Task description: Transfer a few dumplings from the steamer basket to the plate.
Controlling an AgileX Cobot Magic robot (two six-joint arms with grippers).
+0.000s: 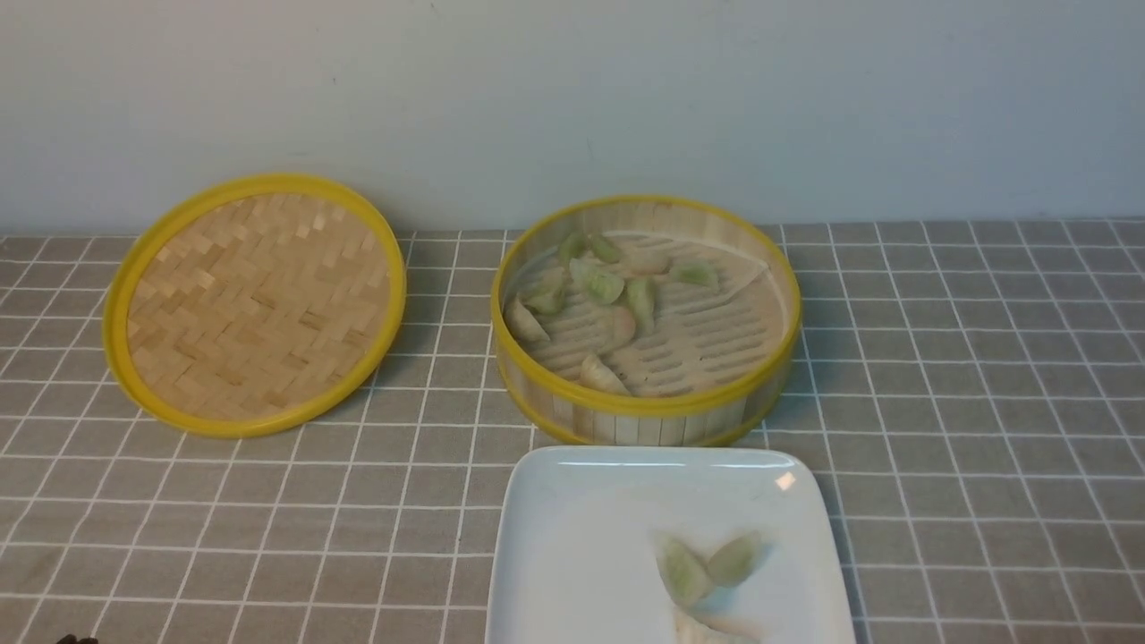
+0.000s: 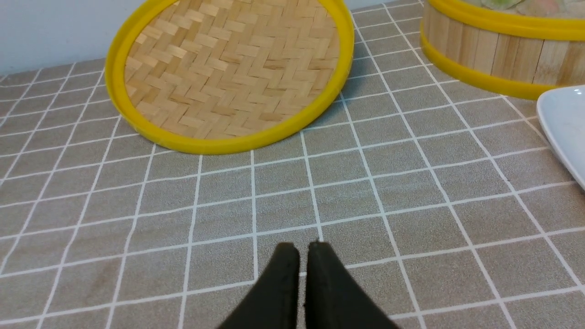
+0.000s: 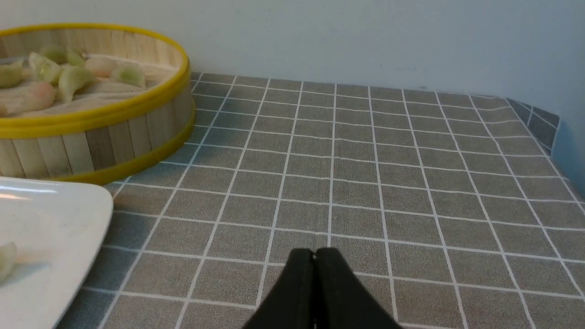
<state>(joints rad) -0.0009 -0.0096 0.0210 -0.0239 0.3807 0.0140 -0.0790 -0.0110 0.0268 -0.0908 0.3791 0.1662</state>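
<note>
From my front camera I see the steamer basket (image 1: 644, 407) sitting in the middle of the gray checked tablecloth (image 1: 966, 402), close to the pale wall (image 1: 572, 98). Inside it lie a bunch of dumplings (image 1: 599, 286), some pale green and some cream-pink, mostly on the left half of the slatted floor. A bit of white liner paper (image 1: 738, 268) shows at the back right of the floor. Just in front of the basket, on my side, is the white plate (image 1: 555, 546), and its far edge nearly touches the basket wall. On the plate I can see two green dumplings (image 1: 707, 565) that touch at their tips like a little V, and a paler one (image 1: 707, 631) right at the bottom edge of the picture, partly cut off. The woven lid (image 1: 255, 304) with the yellow rim is off to the left of the basket, with its far side tipped up toward the wall. My left gripper (image 2: 302, 249) is above bare cloth, near the lid, with its two black fingers almost pressed together and nothing between them. My right gripper (image 3: 314, 254) is above bare cloth to the right of the plate and basket, and its fingers are squeezed tight together, empty too.
</note>
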